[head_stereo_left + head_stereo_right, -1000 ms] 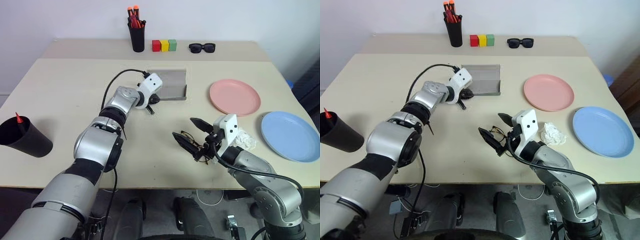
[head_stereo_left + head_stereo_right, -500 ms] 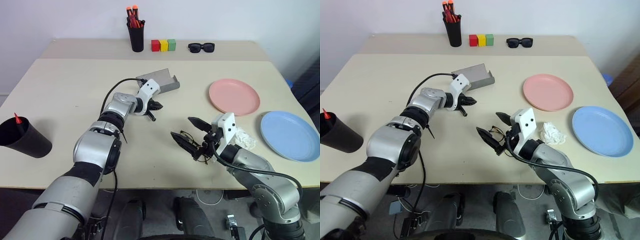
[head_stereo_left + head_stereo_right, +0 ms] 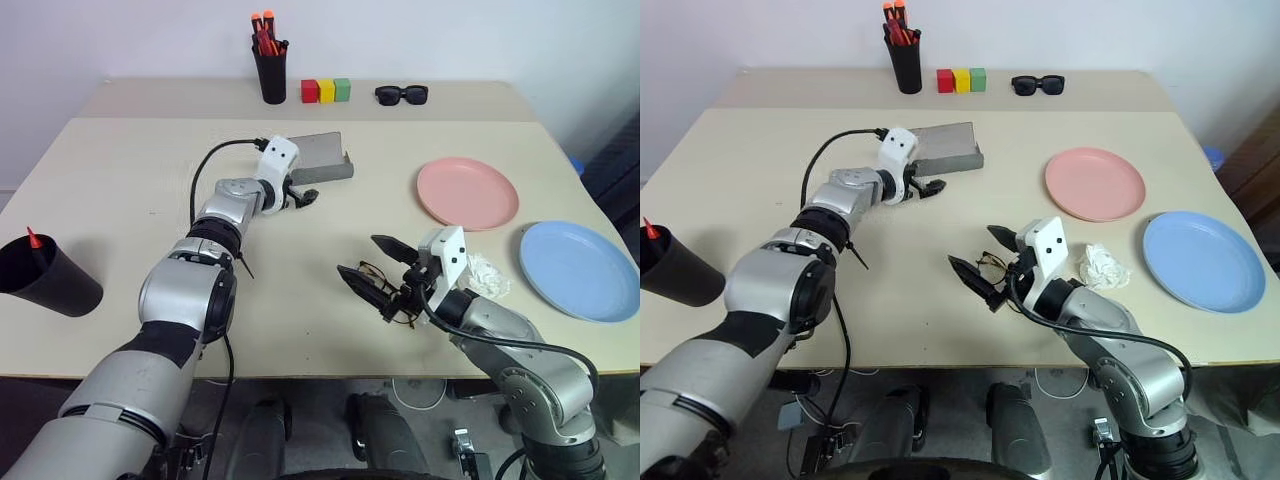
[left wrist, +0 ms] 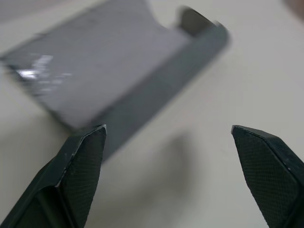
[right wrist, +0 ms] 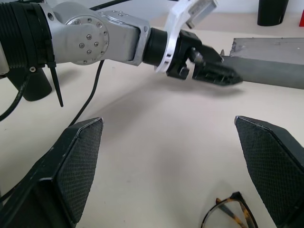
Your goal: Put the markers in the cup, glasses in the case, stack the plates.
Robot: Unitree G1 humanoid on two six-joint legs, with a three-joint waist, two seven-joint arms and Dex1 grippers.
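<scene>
Left wrist view shows the left claw [image 4: 168, 166] spread beside the grey case [image 3: 322, 160], while the right claw [image 3: 372, 265], spread too, hovers over the glasses [image 3: 385, 288], likely ready to grasp.

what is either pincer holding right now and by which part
Nothing is held. The left pincer is open just short of the grey case, its fingers clear of it. The right pincer is open above the glasses, not touching them.
</scene>
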